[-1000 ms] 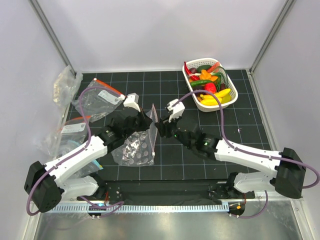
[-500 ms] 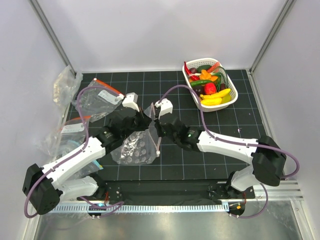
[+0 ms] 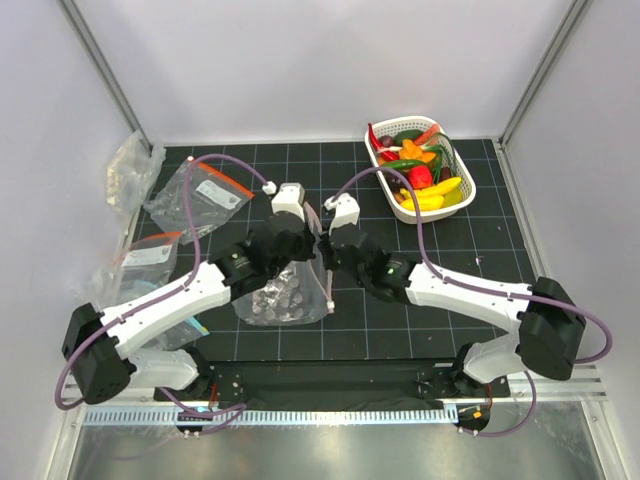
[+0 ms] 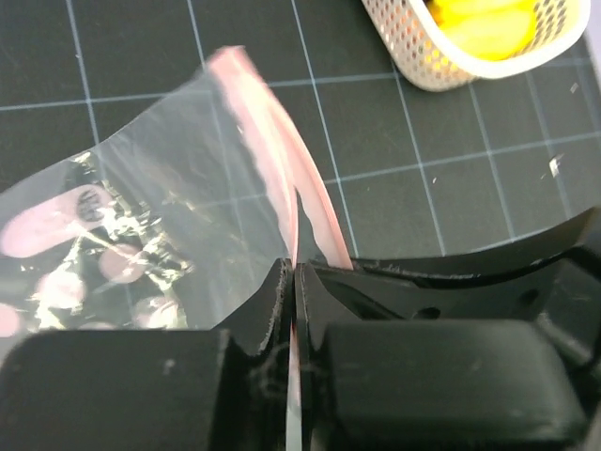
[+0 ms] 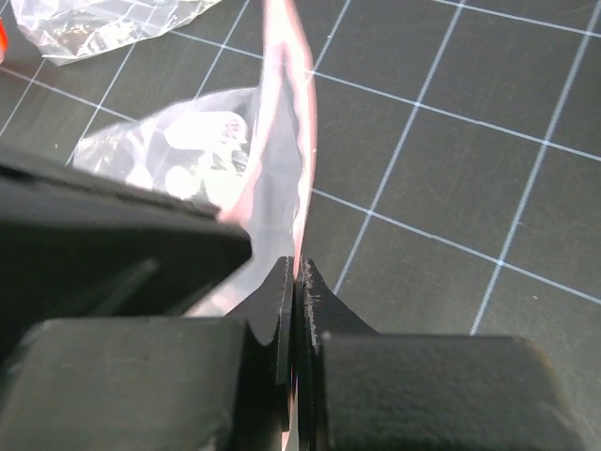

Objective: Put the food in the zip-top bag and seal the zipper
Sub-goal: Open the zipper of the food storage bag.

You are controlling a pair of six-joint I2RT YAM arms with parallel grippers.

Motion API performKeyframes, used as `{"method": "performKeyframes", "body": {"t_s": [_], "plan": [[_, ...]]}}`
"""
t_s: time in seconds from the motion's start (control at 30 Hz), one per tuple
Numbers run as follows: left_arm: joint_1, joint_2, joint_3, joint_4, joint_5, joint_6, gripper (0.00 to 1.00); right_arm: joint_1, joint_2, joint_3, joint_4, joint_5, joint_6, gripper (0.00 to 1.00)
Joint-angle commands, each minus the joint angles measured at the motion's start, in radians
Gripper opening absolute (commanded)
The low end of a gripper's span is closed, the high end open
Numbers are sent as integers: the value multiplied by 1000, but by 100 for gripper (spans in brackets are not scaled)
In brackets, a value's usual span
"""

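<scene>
The clear zip-top bag [image 3: 283, 298] lies on the black mat mid-table, and its mouth edge is lifted between the two arms. My left gripper [image 3: 307, 243] is shut on one side of the pale pink zipper [image 4: 268, 141]. My right gripper [image 3: 326, 251] is shut on the other side of that zipper [image 5: 293, 85], and the two sit close against each other. Below the jaws the dotted bag [image 4: 141, 202] sags. The food [image 3: 418, 170], with yellow bananas, peppers and a strawberry, sits in the white basket [image 3: 455, 200] at the back right, apart from both grippers.
Two clear bags with orange-red strips and white labels lie at the left [image 3: 200, 190] [image 3: 148, 256]. A crumpled clear plastic piece [image 3: 130, 168] rests against the left wall. The basket's corner [image 4: 423, 66] shows at the top of the left wrist view.
My right gripper moved down a little at the bag's mouth and shut on the zipper edge. The left arm moved slightly right.
</scene>
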Motion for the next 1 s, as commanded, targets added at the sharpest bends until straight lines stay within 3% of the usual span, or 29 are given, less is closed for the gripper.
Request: {"method": "performKeyframes", "body": {"t_s": [0.0, 0.17, 0.23, 0.27, 0.33, 0.4, 0.5, 0.63, 0.73, 0.97], "plan": [[-44, 39, 47, -34, -90, 39, 7, 3, -59, -16, 74, 65, 13, 1], [-63, 78, 79, -69, -133, 42, 18, 3, -112, -62, 102, 109, 22, 1], [-61, 88, 91, -76, -127, 58, 30, 4, -132, -77, 120, 114, 23, 1], [-63, 97, 96, -78, -106, 62, 43, 3, -134, -77, 119, 112, 23, 1], [-64, 105, 98, -78, -90, 64, 52, 3, -142, -77, 113, 108, 26, 1], [-64, 120, 102, -75, -75, 64, 58, 3, -142, -84, 120, 108, 28, 1], [-64, 138, 113, -76, -60, 70, 59, 4, -135, -76, 114, 100, 28, 1], [-64, 157, 104, -54, -20, 58, 58, 3, -154, -99, 145, 92, 30, 1], [-64, 178, 116, -58, -12, 52, 51, 3, -160, -94, 130, 147, 39, 1], [-66, 135, 128, -99, -50, 81, 7, -34, -155, -94, 91, 213, 100, 1]]}}
